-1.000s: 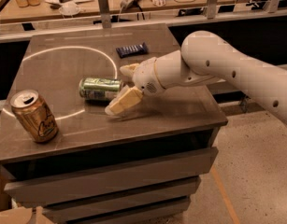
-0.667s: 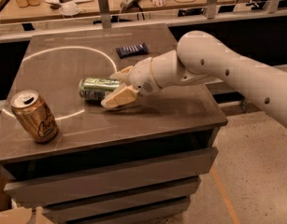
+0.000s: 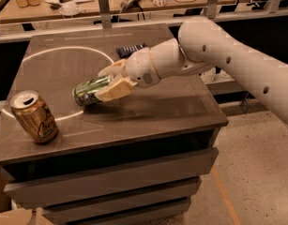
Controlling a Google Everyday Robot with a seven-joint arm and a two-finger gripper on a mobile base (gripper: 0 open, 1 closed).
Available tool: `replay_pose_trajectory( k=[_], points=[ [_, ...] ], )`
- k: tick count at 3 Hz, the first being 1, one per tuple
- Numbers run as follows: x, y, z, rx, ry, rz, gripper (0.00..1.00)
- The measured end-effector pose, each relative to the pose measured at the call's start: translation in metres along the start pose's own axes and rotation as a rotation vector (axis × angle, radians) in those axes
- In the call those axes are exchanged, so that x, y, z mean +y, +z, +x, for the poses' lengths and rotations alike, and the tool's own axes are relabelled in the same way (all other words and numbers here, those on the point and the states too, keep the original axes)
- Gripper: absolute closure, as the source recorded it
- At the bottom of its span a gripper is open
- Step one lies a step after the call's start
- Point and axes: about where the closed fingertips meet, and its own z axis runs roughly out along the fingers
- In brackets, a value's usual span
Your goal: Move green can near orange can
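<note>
The green can (image 3: 89, 91) is held tilted just above the middle of the dark table (image 3: 171, 107), its silver end facing left. My gripper (image 3: 111, 80) reaches in from the right, one cream finger (image 3: 113, 90) in front of the can and one behind it, both against its sides. The orange can (image 3: 34, 116) stands upright near the table's front left corner, well left of the green can and apart from it.
A dark flat packet (image 3: 130, 50) lies on the table behind my gripper. A white circle is marked on the tabletop. A cluttered bench with cups and tools runs along the back. Drawers sit under the table.
My gripper has moved left over the green can, and its fingers have come in on both sides of the can. The orange can has not moved.
</note>
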Motion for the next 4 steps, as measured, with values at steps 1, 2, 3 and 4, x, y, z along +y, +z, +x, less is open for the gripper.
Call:
replay_pose_trajectory(
  k=[1,2,3,4],
  points=[
    [0.032,0.014,-0.021,-0.022,-0.048,-0.140,1.00],
    [0.074,0.053,-0.035,-0.049,-0.069,-0.306,1.00],
    [0.073,0.060,-0.032,-0.058,-0.065,-0.302,1.00],
    [0.068,0.061,-0.023,-0.041,-0.038,-0.269,0.83]
  ],
)
